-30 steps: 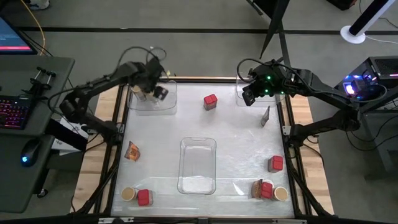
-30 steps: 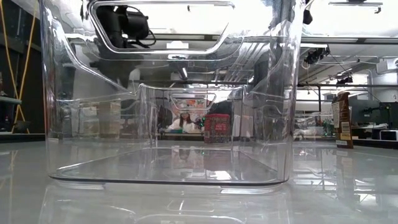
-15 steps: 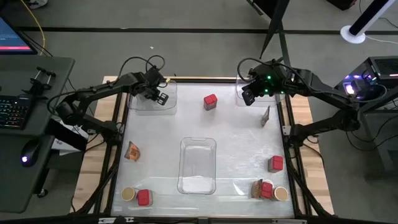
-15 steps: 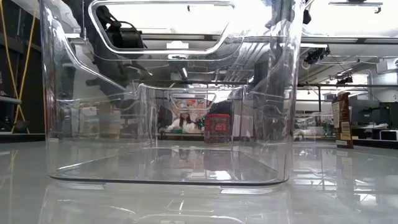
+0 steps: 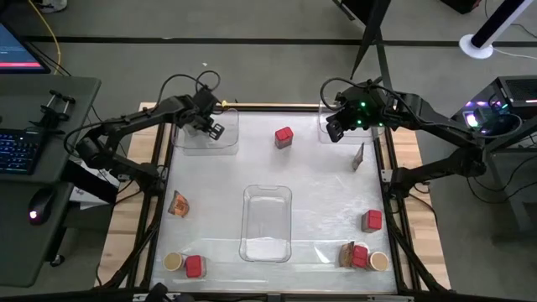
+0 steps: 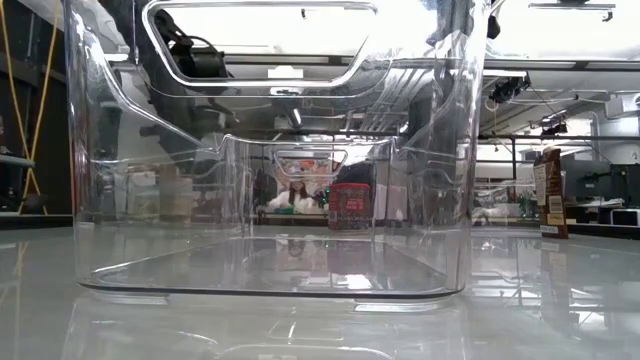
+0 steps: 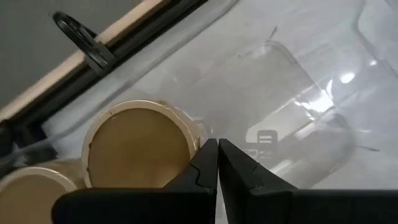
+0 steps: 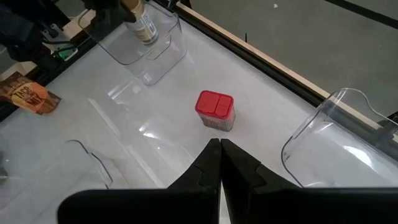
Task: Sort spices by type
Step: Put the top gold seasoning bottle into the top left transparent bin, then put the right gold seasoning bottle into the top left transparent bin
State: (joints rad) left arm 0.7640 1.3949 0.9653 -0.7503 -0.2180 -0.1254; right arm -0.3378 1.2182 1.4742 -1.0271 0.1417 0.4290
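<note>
Tan-lidded jar (image 7: 138, 145) stands just beside your left gripper (image 7: 217, 163), whose fingers are pressed together, empty. Swing sideways and you may topple it inside the tray (image 5: 225, 143).

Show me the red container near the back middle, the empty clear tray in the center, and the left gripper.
red container (image 5: 284, 137), high view, on its red lid.
center clear tray (image 5: 267, 195), high view, on its far rim.
left gripper (image 5: 216, 130), high view, at its shut fingertips.

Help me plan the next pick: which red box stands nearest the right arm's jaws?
The lone red box at the far middle of the table, between the two far trays. The other three red boxes stand along the near side.
</note>
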